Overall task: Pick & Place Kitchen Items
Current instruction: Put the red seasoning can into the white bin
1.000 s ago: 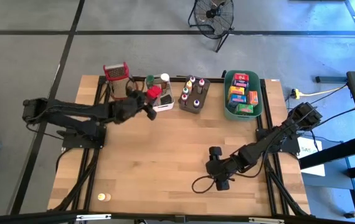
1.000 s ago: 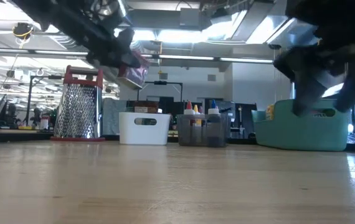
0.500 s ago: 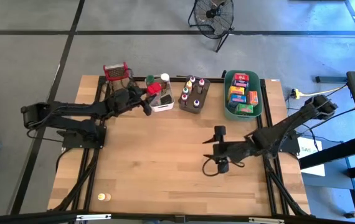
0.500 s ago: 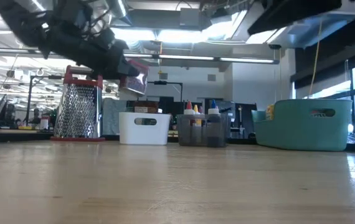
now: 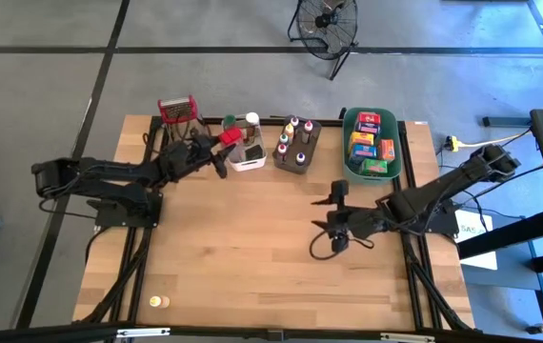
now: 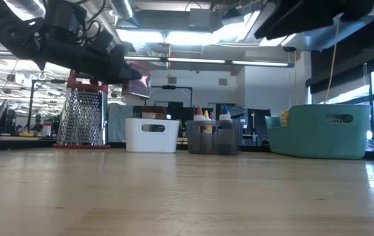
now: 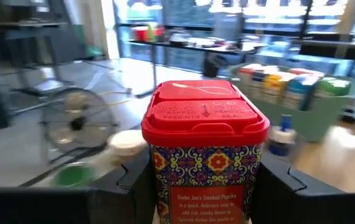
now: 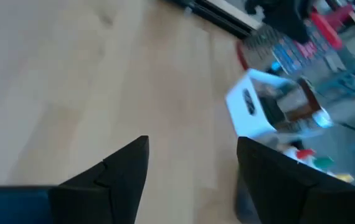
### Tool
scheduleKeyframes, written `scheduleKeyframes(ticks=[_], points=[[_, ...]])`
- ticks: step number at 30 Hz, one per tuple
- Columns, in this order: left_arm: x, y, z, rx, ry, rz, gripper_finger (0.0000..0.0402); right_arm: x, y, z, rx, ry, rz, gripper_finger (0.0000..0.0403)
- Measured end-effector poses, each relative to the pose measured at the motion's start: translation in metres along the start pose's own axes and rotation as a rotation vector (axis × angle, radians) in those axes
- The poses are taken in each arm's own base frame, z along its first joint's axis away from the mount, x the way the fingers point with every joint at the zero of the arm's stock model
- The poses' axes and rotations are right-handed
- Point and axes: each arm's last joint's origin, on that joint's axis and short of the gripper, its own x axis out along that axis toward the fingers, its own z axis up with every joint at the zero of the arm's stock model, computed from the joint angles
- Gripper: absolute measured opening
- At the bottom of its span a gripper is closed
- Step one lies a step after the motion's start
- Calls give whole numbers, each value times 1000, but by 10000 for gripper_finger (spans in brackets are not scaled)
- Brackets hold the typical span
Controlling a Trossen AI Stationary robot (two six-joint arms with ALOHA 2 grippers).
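left gripper (image 5: 222,151): fingers clamped on the red-lidded paprika tin (image 7: 205,149), held in the air at the white tub's (image 5: 249,162) left edge | right gripper (image 5: 333,211): fingers spread, nothing held, over bare table (image 5: 243,248) well right of the white tub

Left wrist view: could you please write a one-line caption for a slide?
The left gripper holds a red-lidded smoked paprika tin between its fingers, with a blurred green tub behind.

A dark arm (image 6: 62,42) hangs above the grater (image 6: 82,113) and white tub (image 6: 152,134).
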Motion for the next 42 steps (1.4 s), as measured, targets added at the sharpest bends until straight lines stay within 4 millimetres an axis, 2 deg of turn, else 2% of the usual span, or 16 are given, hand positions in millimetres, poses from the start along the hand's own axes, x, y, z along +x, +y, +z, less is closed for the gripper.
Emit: scheduleKeyframes(ticks=[5, 8, 17, 23, 27, 35, 42], points=[[2, 6, -1, -58, 2, 82, 181, 9, -15, -10, -6, 94, -51, 245], [5, 5, -2, -25, -20, 80, 181, 13, -23, -16, 9, 146, -61, 245], [22, 8, -20, -6, -7, 71, 182, 23, -34, -27, 54, 187, -63, 245], [31, 19, -21, -30, -71, 45, 182, 24, -35, -28, 55, 197, -65, 245], [40, 23, -23, -50, -46, 10, 182, 23, -34, -31, 41, 223, -61, 245], [58, 23, -34, -114, 5, 73, 182, 21, -33, -39, 30, 296, -59, 245], [71, 19, -45, -38, 55, 56, 182, 21, -33, -40, 35, 305, -52, 245]])
